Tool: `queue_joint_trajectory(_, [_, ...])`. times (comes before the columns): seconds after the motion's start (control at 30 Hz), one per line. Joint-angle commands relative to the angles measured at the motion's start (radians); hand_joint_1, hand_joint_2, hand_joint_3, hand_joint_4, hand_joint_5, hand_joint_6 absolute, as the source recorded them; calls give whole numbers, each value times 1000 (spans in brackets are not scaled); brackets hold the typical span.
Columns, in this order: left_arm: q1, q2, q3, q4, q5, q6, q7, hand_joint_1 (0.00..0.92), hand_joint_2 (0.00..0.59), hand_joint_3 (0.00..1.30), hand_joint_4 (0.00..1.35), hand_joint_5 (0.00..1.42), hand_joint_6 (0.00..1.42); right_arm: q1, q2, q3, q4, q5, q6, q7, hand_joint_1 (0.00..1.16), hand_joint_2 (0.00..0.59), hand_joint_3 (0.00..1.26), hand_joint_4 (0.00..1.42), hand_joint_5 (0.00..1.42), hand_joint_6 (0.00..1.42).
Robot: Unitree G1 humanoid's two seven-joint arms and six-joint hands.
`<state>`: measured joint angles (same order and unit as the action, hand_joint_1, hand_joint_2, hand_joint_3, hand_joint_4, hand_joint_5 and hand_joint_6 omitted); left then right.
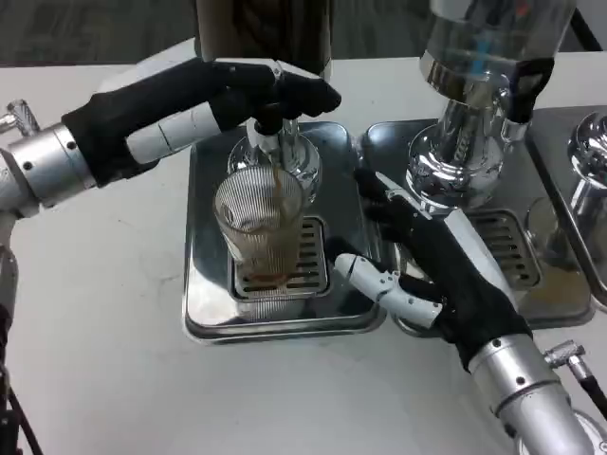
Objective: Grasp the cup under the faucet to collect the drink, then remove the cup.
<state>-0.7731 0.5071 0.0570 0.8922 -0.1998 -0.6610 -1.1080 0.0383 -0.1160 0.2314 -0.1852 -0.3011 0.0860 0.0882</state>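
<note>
Pouring now: brown drink is streaming into the clear ribbed plastic cup (261, 232) on the steel drip tray (204, 284). Left hand (223, 100) is pressing the faucet (268, 133); right hand (417, 261) is waiting open beside it. Thin, slick, squashy walls, I'd guess, so grip mid-body gently.

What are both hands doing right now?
Left hand: fingers on the faucet lever, drink pouring into the ribbed glass cup.
Right hand: open beside the cup, holding nothing.

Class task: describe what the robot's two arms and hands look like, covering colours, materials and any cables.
Both forearms are silver metal cylinders with ridged cuffs at the wrist. The left hand and right hand are mostly black, with white segments on some fingers. A dark cable runs beside the right forearm near the picture's lower right corner.
</note>
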Motion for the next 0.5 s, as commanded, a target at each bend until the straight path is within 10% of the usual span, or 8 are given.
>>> queue_joint_trajectory(0.03, [36, 8, -23, -14, 24, -6, -16, 0, 55, 326, 240, 190, 181, -31, 0, 7, 32, -1, 9, 6, 520, 247, 78, 77, 84, 99])
queue_joint_trajectory(0.5, [43, 15, -23, -34, 27, -3, -5, 0, 67, 337, 242, 190, 183, -128, -4, 37, 126, -12, 11, 14, 530, 238, 0, 0, 0, 24])
